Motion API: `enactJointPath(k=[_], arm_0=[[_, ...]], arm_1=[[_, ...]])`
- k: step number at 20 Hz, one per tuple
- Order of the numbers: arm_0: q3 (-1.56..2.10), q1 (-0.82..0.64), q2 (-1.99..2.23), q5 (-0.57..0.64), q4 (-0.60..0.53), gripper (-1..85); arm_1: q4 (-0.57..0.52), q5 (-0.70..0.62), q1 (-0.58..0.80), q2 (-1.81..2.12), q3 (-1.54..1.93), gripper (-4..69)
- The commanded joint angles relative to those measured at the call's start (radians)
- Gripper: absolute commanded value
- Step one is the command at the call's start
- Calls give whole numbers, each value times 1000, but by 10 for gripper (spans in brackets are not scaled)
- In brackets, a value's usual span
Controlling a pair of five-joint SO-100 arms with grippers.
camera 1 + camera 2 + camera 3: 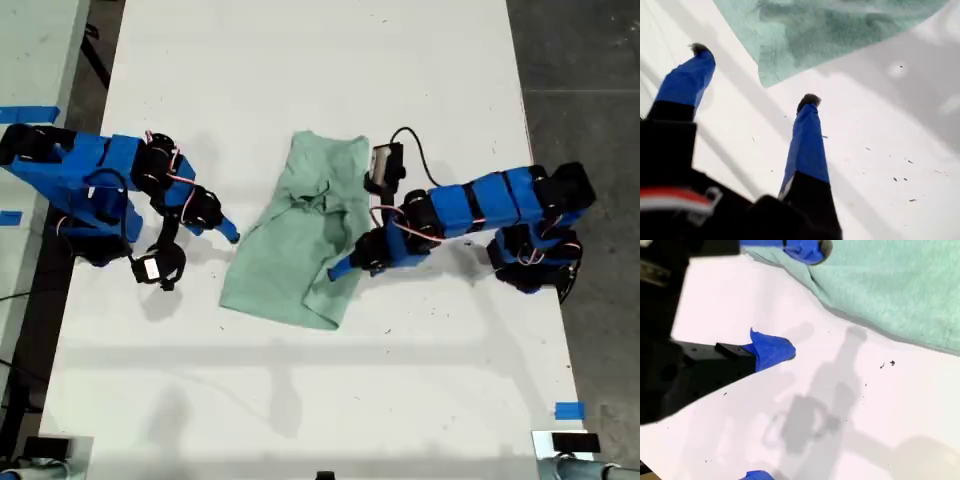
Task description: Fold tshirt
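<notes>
Closest to the lens are the blue-taped fingers (805, 145) of my first gripper (755, 75), spread wide with nothing between them; only bare white table (880, 150) lies under them. Just beyond their tips sits a corner of the tshirt (840, 30), pale mint green and apart from both fingers

My second gripper (801, 297) is also spread wide and grips nothing. One of its taped fingertips (810, 249) is over the hem of the tshirt (890, 295), though I cannot tell whether it presses the cloth; the other fingertip is off the tshirt, over bare table

From the exterior view, the tshirt (305, 235) lies partly folded and rumpled on the table (300, 60), narrower at its far end and widening toward the near hem. My first gripper (230, 235) is just beside the tshirt's edge on the exterior view's left, clear of the cloth. My second gripper (338, 270) reaches in from the opposite side, its tip over the tshirt's near part close to that edge
</notes>
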Motion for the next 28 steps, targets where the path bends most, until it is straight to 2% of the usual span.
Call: enactJointPath(k=[1,4,9,11,12,13,14,15,18,22,25,28], arm_0=[[-31,25,-25,-6,-66,236],[75,12,-103,5,-227,240],[314,-6,-262,15,-629,230],[356,-18,-347,17,-742,185],[356,-17,-371,17,-779,133],[354,-11,-382,17,-815,42],[350,-3,-387,20,-845,1],[339,3,-380,18,-847,1],[281,0,-278,14,-713,1],[11,-20,-213,20,-354,1],[-298,-41,-367,12,-123,1],[-497,-52,-572,12,-106,1]], arm_1=[[-29,21,-12,129,44,312],[-58,31,-8,209,129,310],[-66,52,-18,258,192,309],[-71,58,-21,258,198,308],[-74,60,-23,258,204,308],[-78,63,-23,259,212,307],[-87,64,-23,261,219,307],[-97,66,-23,261,224,306],[-123,63,-20,261,239,304],[-141,63,-18,261,250,300],[-158,66,-17,262,267,298],[-161,69,-17,268,275,297]])
